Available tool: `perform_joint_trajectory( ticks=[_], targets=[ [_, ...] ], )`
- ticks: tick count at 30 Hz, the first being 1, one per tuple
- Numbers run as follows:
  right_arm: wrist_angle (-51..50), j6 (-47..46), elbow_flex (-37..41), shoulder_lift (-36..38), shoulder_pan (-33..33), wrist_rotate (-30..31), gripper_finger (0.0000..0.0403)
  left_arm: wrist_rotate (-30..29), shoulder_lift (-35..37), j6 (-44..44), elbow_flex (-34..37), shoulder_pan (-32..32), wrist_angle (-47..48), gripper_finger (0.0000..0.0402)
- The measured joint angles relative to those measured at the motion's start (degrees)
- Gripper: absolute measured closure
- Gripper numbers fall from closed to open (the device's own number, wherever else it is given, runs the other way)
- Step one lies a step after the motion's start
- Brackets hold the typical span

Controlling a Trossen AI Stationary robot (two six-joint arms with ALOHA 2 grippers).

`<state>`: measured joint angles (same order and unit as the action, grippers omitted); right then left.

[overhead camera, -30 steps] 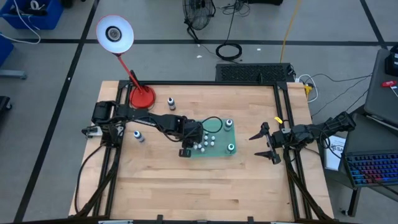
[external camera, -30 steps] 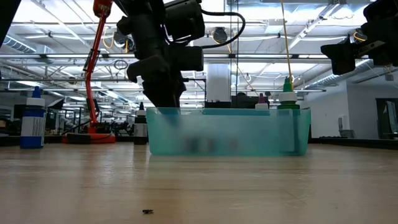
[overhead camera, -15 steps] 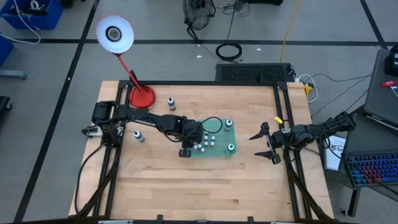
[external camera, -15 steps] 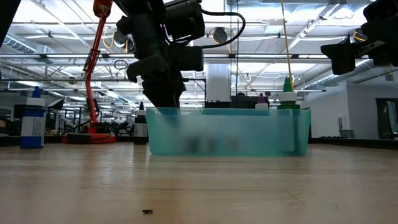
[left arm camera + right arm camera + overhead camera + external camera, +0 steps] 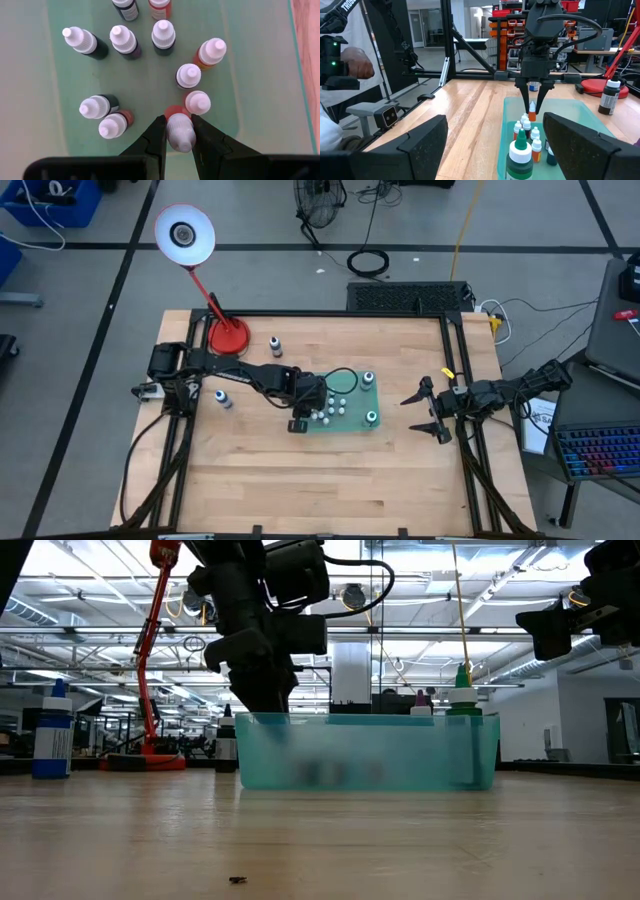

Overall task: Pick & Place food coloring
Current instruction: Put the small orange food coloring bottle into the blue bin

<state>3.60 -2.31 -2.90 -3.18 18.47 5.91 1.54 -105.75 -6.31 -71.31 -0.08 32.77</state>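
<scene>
L gripper clenched on a white-capped bottle inside the green tray, w/ other bottles around it. R gripper spread wide, beside the tray, over the desk.

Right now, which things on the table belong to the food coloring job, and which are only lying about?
Job: small white-capped dropper bottles; translucent green plastic tray; left tool, shut on one bottle; two dark bottles outside the tray.
Lying about: red round-based desk lamp; waiting right tool.
</scene>
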Motion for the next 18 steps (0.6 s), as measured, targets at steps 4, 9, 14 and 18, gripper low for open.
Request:
perform_joint_trajectory(
  ticks=[4,9,14,18],
  targets=[
    [0.00,0.00,0.00,0.00,-0.01,-0.01,0.0089,0.00,0.00,0.08,0.00,0.00,0.00,0.0334],
    [0.00,0.00,-0.01,0.00,-0.01,-0.02,0.0089,0.02,0.00,0.41,0.00,0.00,0.00,0.0334],
    [0.00,0.00,0.00,0.00,-0.01,-0.01,0.0089,0.02,0.00,0.44,0.00,-0.02,0.02,0.0334],
    [0.00,0.00,0.00,0.00,0.00,-0.02,0.0089,0.02,0.00,0.63,0.00,-0.02,0.06,0.0334]
  ],
)
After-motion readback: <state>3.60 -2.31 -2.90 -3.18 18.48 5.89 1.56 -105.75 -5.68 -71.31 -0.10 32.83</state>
